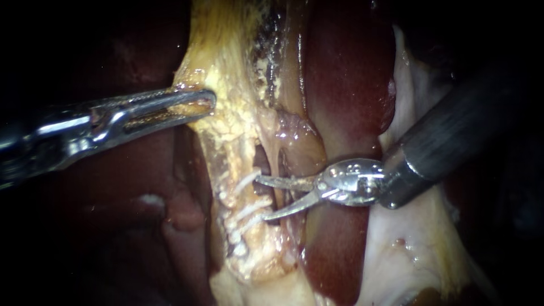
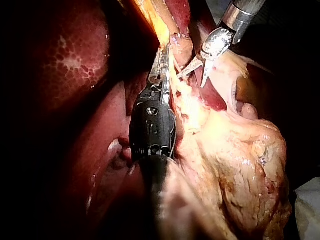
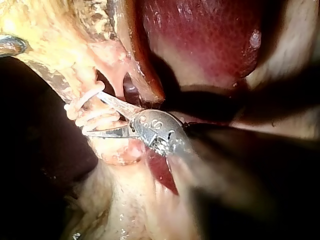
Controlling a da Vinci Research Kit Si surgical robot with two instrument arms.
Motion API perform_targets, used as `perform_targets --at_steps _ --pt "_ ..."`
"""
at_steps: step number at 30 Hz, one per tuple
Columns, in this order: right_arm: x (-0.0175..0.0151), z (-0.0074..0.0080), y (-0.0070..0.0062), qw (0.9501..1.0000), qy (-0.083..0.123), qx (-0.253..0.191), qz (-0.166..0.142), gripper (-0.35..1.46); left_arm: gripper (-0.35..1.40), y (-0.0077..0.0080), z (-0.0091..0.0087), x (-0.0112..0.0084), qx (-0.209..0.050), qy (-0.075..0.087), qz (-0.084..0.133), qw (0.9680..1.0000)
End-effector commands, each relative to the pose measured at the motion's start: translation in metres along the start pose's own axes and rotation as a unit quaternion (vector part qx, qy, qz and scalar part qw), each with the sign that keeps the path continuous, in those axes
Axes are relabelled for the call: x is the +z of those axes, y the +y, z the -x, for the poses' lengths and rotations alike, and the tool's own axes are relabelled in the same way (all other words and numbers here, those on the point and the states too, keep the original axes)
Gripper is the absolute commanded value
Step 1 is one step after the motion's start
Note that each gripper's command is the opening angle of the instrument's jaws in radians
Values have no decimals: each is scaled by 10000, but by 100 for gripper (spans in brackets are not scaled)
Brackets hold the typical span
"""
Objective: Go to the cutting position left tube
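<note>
Darkness closes in all around, and within it lies the smooth, wet, dark red liver (image 1: 347,73), mottled with fine pale spots in the wrist views. A ragged band of crumbly yellow fatty tissue (image 1: 226,73) runs down over the liver. On the far side a pale, whitish, filmy membrane (image 1: 408,255) drapes downward.

The left tool (image 1: 208,103), long, silvery and slotted, comes in nearly level. Its jaws are pressed together, pinching the edge of the yellow fatty tissue.

The left tube (image 1: 241,198) is a thin, pale yellow, lumpy cord that comes out of the lower end of that fat. Its long axis stands almost upright in the endoscope view, and its upper end leans a little toward the left tool. Thin white clips (image 1: 247,181) cross it like rungs, one above another.

A dark slit-shaped gap separates the left tube from a glistening tan strand (image 1: 292,150) that runs alongside it. That strand lies beneath the right tool (image 1: 262,198), nearer its hinge, between the dark shaft and the left tube.

The right tool is short and shiny, with two narrow pointed blades, and it points across the left tube at roughly a right angle. Its blades are spread, with the tips at the tube. The upper tip rests against a clip and the lower one sits close by another.
</note>
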Motion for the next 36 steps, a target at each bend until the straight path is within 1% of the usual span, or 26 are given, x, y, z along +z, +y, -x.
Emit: perform_targets --at_steps 1,6,11,14,16,18,20,27,31,33,36 --pt "1 3 1 10000 -26 89 -38 139 -35 0 0 0 1 1 0 10000" --pt "8 9 6 9998 -98 117 -162 138 -35 0 0 -1 0 2 0 10000" --pt "14 7 12 9997 -109 103 -205 138 -35 -1 0 -1 0 1 2 10000" --pt "15 3 14 9996 17 85 -277 138 -35 -1 0 -2 0 1 2 10000" --pt "16 0 15 9993 64 57 -354 138 -35 -1 0 -2 0 2 1 10000" --pt "15 -2 13 9989 120 19 -452 138 -35 -1 0 -3 1 2 0 10000" --pt "15 -3 11 9985 134 -17 -531 138 -35 0 0 -3 1 2 -1 10000" --pt "14 -10 -1 9962 256 -127 -818 138 -35 0 0 -4 1 4 -6 10000" --pt "13 -15 -3 9957 295 -103 -873 136 -35 1 0 -4 1 4 -6 10000" --pt "12 -19 -3 9953 358 -92 -891 136 -35 1 0 -4 1 4 -6 10000" --pt "14 -22 -2 9954 368 -116 -873 134 -35 1 0 -4 1 4 -6 10000"
